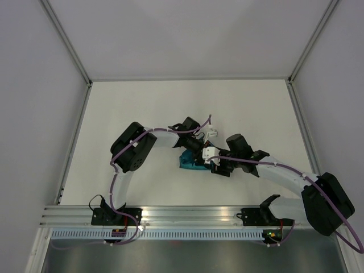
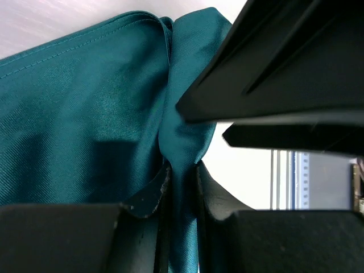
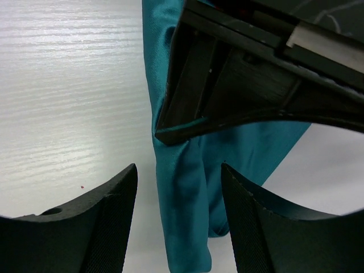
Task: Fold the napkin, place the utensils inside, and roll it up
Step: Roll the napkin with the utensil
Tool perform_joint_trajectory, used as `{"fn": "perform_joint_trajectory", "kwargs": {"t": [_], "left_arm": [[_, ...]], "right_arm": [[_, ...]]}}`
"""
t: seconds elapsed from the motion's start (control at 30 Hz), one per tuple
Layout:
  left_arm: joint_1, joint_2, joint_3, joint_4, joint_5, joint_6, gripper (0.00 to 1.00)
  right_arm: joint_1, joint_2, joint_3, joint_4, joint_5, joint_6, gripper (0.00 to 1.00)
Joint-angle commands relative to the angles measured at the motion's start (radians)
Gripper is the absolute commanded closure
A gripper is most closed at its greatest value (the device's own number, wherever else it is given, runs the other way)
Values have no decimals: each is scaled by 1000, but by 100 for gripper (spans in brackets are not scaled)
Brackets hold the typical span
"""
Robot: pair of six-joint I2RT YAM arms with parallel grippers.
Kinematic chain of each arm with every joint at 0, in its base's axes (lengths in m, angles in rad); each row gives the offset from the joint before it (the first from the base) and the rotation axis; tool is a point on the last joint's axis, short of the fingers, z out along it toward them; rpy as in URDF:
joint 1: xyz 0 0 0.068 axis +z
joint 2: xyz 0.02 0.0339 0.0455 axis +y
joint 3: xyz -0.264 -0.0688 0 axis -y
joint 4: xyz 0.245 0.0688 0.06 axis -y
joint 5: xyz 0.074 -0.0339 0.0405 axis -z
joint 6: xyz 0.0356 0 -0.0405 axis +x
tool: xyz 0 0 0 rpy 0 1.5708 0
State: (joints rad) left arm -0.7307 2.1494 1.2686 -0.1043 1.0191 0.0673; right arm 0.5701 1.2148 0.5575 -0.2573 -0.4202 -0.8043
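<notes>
Lying bunched on white table [image 1: 142, 108]: teal napkin [image 1: 187, 164]; pale grey walls [image 1: 34, 85] around.

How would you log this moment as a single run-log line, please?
left gripper: shut on pinched napkin fold | right gripper: open, straddling napkin, not gripping | utensils: none visible

Dark teal napkin [image 1: 189, 164], soft cloth w/ thin hemmed edge, bunched & creased, approx mid table [image 1: 142, 108]
</notes>
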Motion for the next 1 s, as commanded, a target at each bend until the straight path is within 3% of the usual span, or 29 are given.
{"fn": "perform_joint_trajectory", "kwargs": {"t": [0.0, 0.27, 0.4, 0.43, 0.47, 0.5, 0.6, 0.97], "left_arm": [[-9, 64, -8, -115, -56, -26, 98], [-7, 70, 11, -123, -53, -27, 97], [-7, 72, 17, -127, -50, -26, 93], [-7, 67, 20, -129, -51, -26, 90], [-6, 63, 20, -129, -56, -24, 81], [-7, 58, 21, -129, -62, -21, 76], [-3, 27, 26, -127, -86, -21, 63], [48, -115, 41, -38, -194, -107, 58]], "right_arm": [[48, 31, -13, 81, 75, 11, 34], [80, 100, -34, 138, 133, 7, 42], [80, 126, -34, 139, 139, 7, 55], [80, 129, -36, 139, 139, 7, 59], [80, 130, -37, 136, 139, 8, 65], [80, 134, -36, 135, 138, 10, 75], [80, 149, -24, 112, 133, 13, 87], [37, 221, 59, -35, 29, -4, 92]]}}
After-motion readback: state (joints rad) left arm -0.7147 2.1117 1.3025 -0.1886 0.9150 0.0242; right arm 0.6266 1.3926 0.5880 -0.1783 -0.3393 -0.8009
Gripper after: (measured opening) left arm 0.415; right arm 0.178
